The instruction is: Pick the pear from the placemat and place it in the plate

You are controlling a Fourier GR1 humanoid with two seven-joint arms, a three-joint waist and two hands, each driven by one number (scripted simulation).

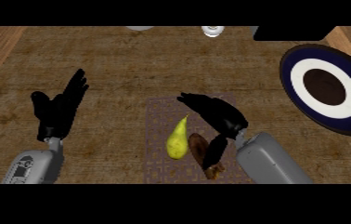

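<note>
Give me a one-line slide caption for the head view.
Right hand open over the placemat beside the pear; plate waits at right.

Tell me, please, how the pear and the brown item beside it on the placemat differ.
The pear is yellow and fully in view; the brown item is dark and partly hidden by the right hand. The pear tapers to a point; the brown item looks rounded. Both lie on the placemat.
</note>
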